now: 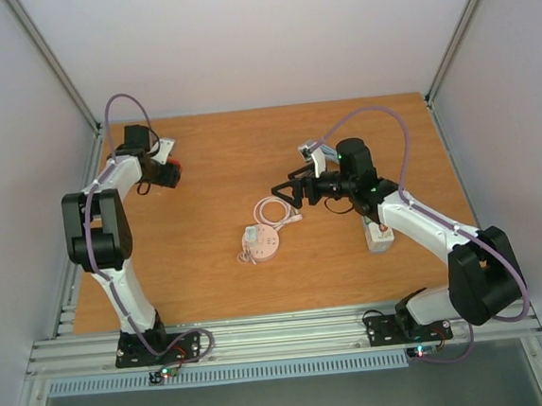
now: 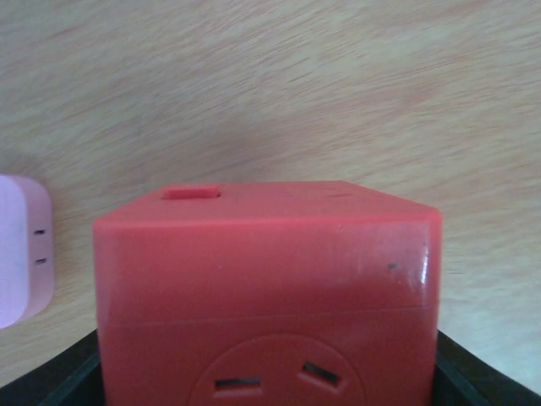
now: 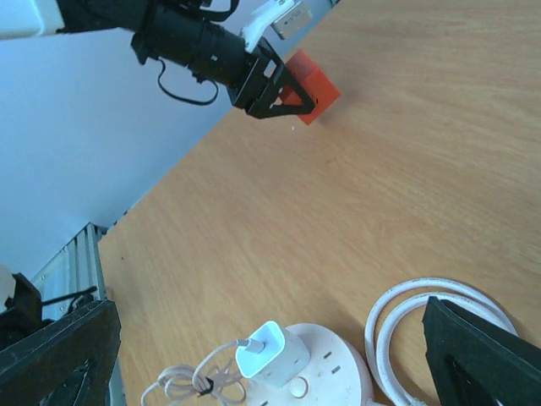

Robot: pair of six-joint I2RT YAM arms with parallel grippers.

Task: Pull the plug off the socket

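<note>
My right claw (image 1: 283, 193) hangs wide open near the plug (image 3: 269, 353); left claw (image 3: 279, 89) grips the red cube (image 2: 266, 288). Risk: unheld round socket (image 3: 338, 372) lifts with plug (nothing pins it)

Left arm (image 1: 98, 232): rises from its base, elbow bent, forearm reaching far and left of the round socket (image 1: 259, 245).
Left gripper (image 1: 169, 172): well apart from the socket, fingers clamped on a red cube (image 1: 174, 168).
Right arm (image 1: 425, 227): stretched high above the table from its base, leftward toward the socket.
Right gripper (image 1: 286, 194): hovers near the socket, on its far-right side, jaws spread wide, nothing between them.
</note>
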